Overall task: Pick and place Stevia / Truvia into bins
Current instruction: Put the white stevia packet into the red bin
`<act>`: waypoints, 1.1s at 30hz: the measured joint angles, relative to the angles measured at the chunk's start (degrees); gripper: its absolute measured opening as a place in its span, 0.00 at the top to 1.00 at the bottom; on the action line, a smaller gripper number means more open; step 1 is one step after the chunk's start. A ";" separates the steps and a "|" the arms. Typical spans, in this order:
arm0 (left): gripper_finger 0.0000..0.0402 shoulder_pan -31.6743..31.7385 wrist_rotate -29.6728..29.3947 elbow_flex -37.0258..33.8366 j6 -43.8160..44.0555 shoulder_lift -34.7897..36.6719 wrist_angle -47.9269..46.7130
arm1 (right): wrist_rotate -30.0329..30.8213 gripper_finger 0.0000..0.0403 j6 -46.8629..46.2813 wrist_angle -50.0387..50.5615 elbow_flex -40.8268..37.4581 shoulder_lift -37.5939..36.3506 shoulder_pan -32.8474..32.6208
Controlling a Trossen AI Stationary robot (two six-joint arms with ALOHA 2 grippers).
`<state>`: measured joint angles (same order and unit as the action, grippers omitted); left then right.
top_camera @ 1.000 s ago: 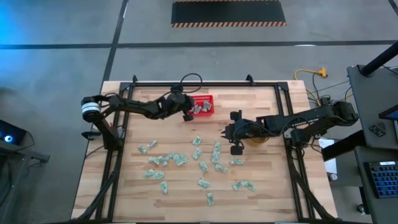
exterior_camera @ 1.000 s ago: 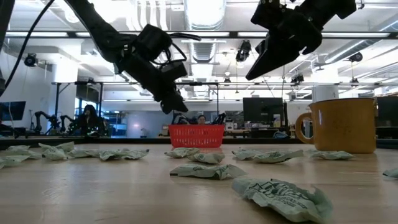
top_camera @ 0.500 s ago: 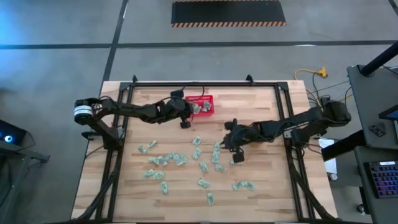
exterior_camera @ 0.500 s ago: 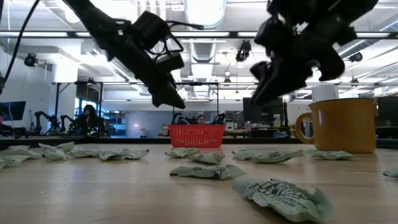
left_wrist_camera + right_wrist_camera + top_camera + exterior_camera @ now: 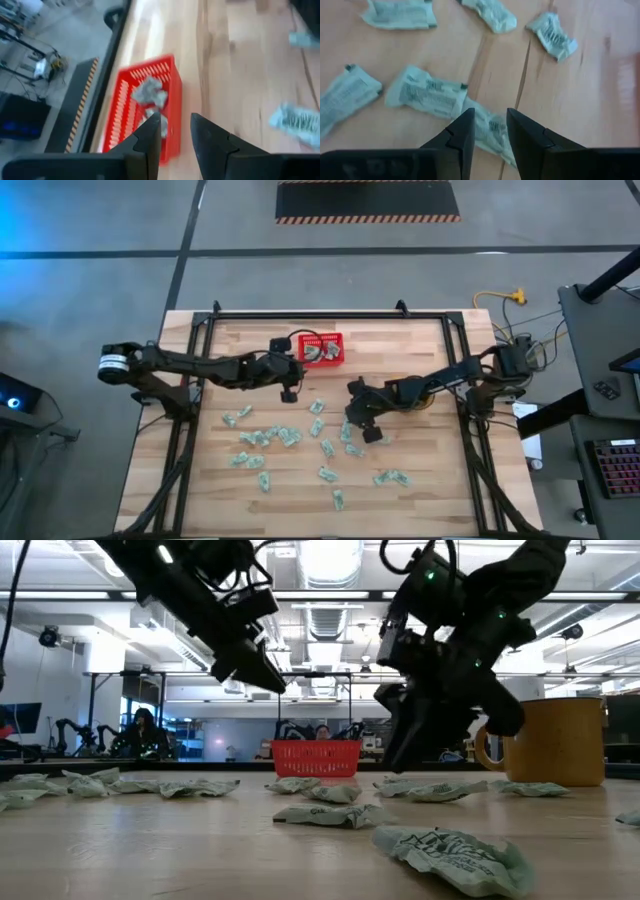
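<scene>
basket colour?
Red, with latticed sides; the basket shows best in the left wrist view.

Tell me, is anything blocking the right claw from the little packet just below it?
Nothing visible does. The right gripper hangs with open fingers directly over a sachet lying on the bare table. Other sachets lie beside it, not over it.

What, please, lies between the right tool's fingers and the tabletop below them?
A pale green sachet lies on the wood right beneath the open right tool, as its wrist view shows; nothing else intervenes.
</scene>
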<state>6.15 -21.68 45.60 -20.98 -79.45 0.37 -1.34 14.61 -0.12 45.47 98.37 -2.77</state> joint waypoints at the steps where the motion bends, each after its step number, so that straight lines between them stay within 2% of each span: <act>1: 0.78 -0.03 0.04 -0.01 0.82 0.44 -0.10 | 0.00 0.72 -0.01 0.25 0.10 0.11 0.04; 11: 0.78 -0.03 -0.01 -0.57 2.72 1.82 -1.45 | -0.22 0.60 -0.95 2.88 0.11 0.35 0.04; 18: 0.78 -0.12 -0.01 -0.82 2.88 1.82 -1.47 | -0.04 0.58 0.04 2.95 0.07 1.38 0.09; 23: 0.78 -0.20 -0.01 -0.82 4.25 1.82 -1.49 | 1.18 0.64 0.38 3.14 0.22 1.38 0.15; 33: 0.78 -0.28 0.00 -0.85 6.20 1.82 -2.92 | 2.16 0.89 2.69 6.40 1.82 1.51 0.20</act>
<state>5.87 -21.68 44.75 -14.78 -77.62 -2.55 0.82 17.30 6.28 47.29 99.88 -2.57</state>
